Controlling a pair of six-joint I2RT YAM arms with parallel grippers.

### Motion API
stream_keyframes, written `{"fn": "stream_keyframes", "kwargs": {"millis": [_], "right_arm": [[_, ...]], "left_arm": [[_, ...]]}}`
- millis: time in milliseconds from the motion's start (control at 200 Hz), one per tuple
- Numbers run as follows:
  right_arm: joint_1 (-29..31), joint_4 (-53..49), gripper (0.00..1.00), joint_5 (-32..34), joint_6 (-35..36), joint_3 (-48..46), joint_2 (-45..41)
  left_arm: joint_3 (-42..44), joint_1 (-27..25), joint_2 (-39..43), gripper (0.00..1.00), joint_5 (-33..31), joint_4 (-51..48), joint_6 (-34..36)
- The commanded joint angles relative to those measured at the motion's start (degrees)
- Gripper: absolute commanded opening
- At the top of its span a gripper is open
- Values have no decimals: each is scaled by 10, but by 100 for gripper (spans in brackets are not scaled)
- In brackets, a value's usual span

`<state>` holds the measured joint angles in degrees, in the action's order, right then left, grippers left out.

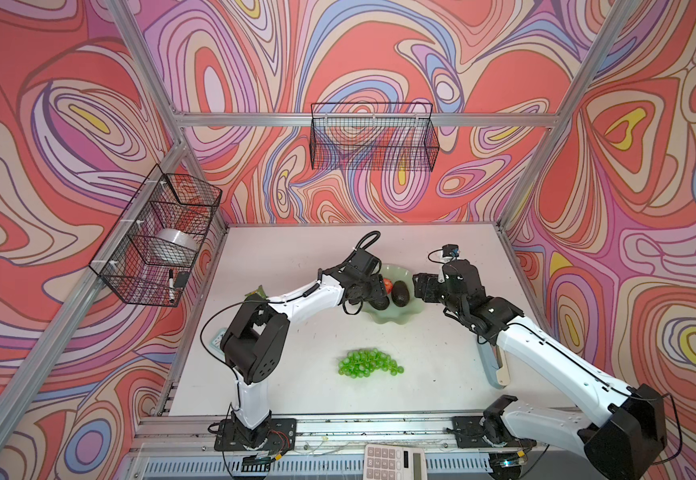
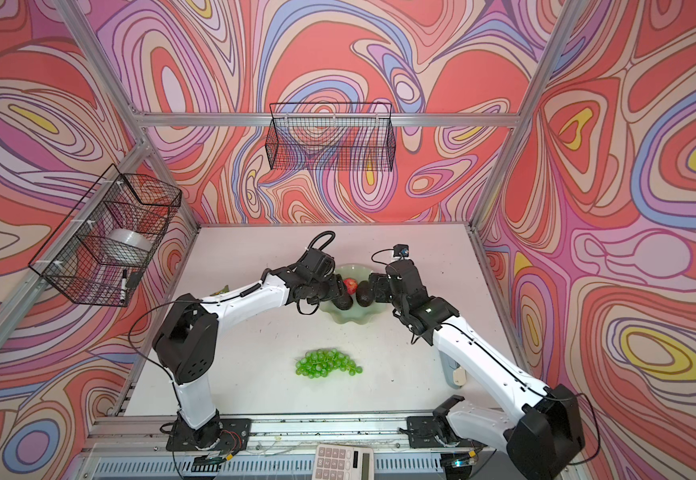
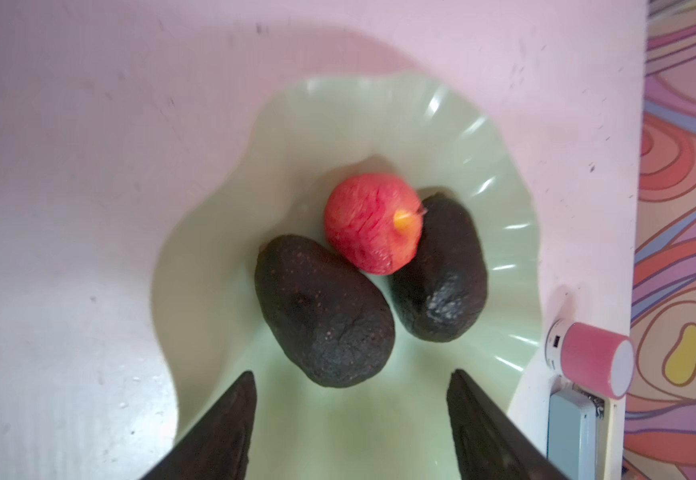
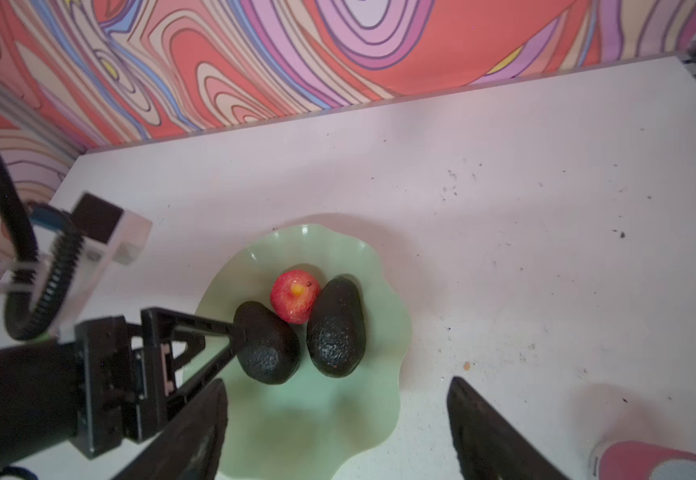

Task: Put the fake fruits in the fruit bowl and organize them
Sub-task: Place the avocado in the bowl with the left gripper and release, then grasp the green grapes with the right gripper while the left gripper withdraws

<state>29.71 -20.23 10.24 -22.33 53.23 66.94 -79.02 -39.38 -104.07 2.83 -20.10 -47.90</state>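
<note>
The grapes [image 1: 369,363] lie on the bench [image 1: 288,374], at six o'clock from the fruit bowl [image 1: 383,319], which holds the apple [image 3: 373,224] and both avocados [image 3: 325,311]. The left fingers [image 3: 230,415] and right fingers [image 4: 196,432] are spread and empty. The bunch looks light, floppy and slick; I'd pinch its thick middle.

bowl [image 1: 392,321]: left side hidden under the left arm [image 1: 309,296] in both top views.
left avocado [image 1: 379,306]: partly covered by that arm's gripper.
apple [image 3: 373,226]: clear in the left wrist view.
calculator [image 1: 394,461]: cut off by the bottom edge.
snack packet [image 1: 256,293]: only a corner shows.
pink cylinder [image 4: 662,463]: cut off at the picture's corner.
</note>
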Motion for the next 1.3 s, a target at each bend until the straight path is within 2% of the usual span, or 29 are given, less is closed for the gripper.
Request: {"fn": "stream_keyframes", "kwargs": {"millis": [0, 145, 215, 300, 431, 571, 741, 1292], "right_arm": [[14, 1, 84, -111, 55, -2, 22], [126, 22, 84, -107, 107, -17, 51], [173, 39, 84, -110, 116, -29, 73], [222, 81, 84, -122, 120, -55, 95], [265, 170, 84, -159, 125, -103, 124], [299, 223, 84, -153, 136, -122, 177], [311, 270, 84, -150, 143, -140, 207], [329, 264, 82, -107, 172, -115, 285]], "left_arm": [[6, 7, 99, 77, -95, -4, 60], [114, 51, 223, 86, -169, 55, 107], [180, 88, 286, 90, -166, 102, 117], [238, 133, 356, 95, -168, 113, 120], [292, 195, 432, 100, -164, 95, 122], [330, 231, 492, 100, -163, 86, 122], [338, 237, 517, 100, -172, 73, 130], [325, 241, 512, 100, -160, 53, 127]]}}
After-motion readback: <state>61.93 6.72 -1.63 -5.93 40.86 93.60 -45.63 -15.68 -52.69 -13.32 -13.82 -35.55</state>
